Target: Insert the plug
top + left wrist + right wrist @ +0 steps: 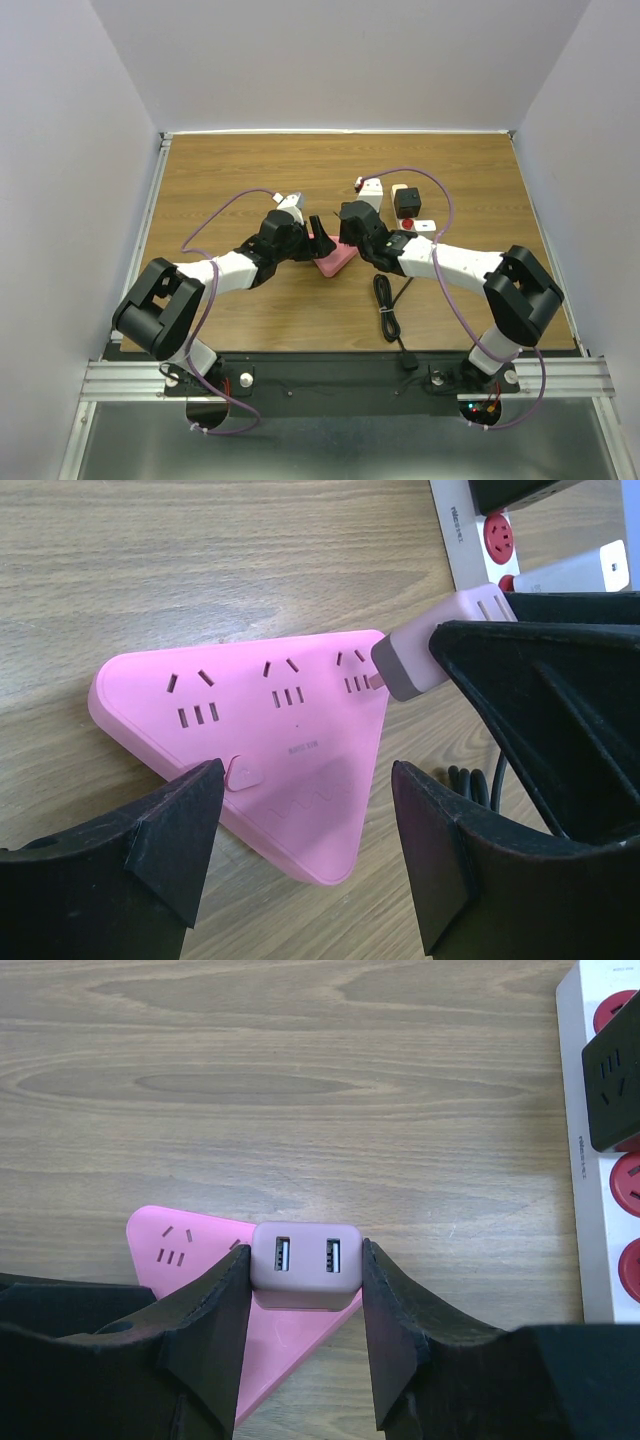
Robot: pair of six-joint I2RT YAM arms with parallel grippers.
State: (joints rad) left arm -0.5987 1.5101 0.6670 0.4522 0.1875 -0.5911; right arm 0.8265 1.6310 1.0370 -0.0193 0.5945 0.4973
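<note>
A pink triangular power strip lies flat on the wooden table, also seen in the top view and the right wrist view. My right gripper is shut on a mauve USB charger plug, holding it at the strip's rightmost socket; in the left wrist view the plug meets that socket at a tilt. My left gripper is open, its fingers straddling the strip's near corner without gripping it. In the top view the left gripper and right gripper face each other over the strip.
A white power strip with red sockets lies to the right, a black adapter plugged into it. A coiled black cable lies in front of the pink strip. The small white block behind is my right wrist camera.
</note>
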